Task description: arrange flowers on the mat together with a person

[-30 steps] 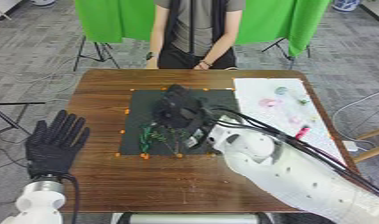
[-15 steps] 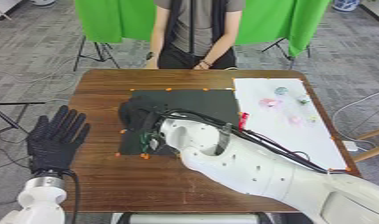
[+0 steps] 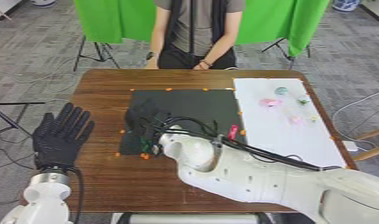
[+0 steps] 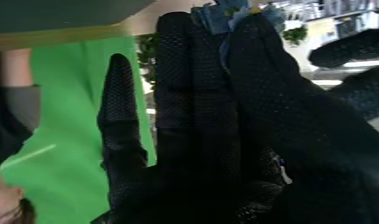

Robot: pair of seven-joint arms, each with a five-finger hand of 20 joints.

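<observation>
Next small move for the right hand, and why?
Probably lower the blue flower toward the dark mat: the right hand is already over the mat's left part, with the flower pinched at its fingertips.

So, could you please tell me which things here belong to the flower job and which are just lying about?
For the job: mat, white sheet, pink flower, blue flower, right hand.
Lying about: green cloth, tripod.
</observation>
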